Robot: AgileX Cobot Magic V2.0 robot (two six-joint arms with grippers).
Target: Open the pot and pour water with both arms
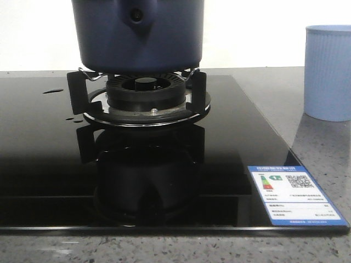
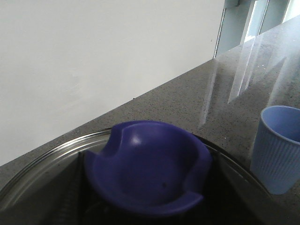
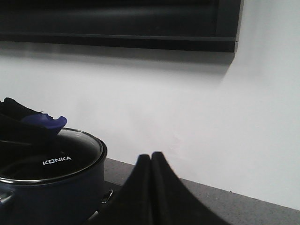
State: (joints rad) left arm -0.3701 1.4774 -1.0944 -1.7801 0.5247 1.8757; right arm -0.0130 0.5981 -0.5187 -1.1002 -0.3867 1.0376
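On the black wire trivet [image 1: 82,93] of the gas burner [image 1: 145,90], set in a glossy black glass hob [image 1: 44,164], sits the large round dark navy-blue pot [image 1: 137,35], its glass lid [image 3: 51,159] with steel rim and white lettering not yet off. A light blue ribbed plastic cup [image 1: 329,71] stands well apart on the speckled grey stone counter [image 1: 318,148], on the robot's right

From the left wrist view a blue moulded lid knob [image 2: 147,168] fills the lower frame, so the left gripper appears to sit right over it; its dark fingers show on both sides of it, and whether they are wide or closed on the knob I cannot tell. The right gripper [image 3: 151,187] hangs beside the pot with its dark fingertips [image 3: 140,187] pressed together, holding nothing

The step in hand looks to be lifting the lid. To do it well, the left arm should centre on the knob, close firmly, then rise straight up so the rim clears without dragging the pot on the trivet. The right arm should spread its fingers before going for the pot's handle
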